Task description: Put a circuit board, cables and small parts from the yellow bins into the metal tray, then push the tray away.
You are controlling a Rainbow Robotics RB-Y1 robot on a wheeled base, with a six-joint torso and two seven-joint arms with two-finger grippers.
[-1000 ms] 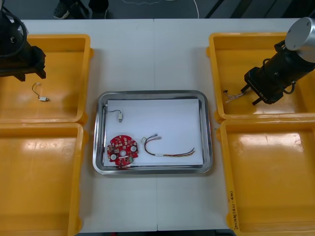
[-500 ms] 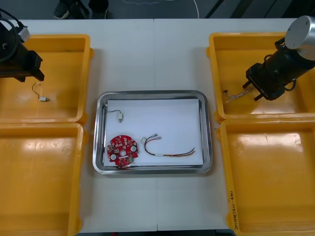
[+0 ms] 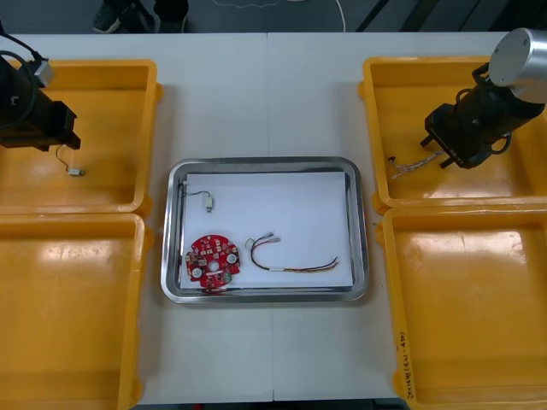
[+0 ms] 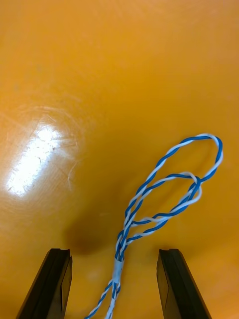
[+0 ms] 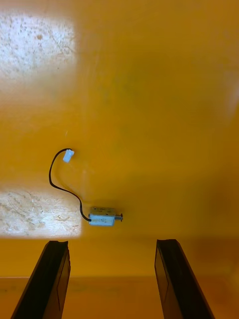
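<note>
Right pincer has edged back over the blue-and-white cable.
It and the left pincer, above a small metal part, gape empty; centre the strands, then close.

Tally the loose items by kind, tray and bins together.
Circuit board: 1, in the metal tray
Cables: 2; red and yellow cable in tray, blue and white cable in right far bin
Small metal parts: 2; one in tray, one in left far bin
Total: 5
</note>
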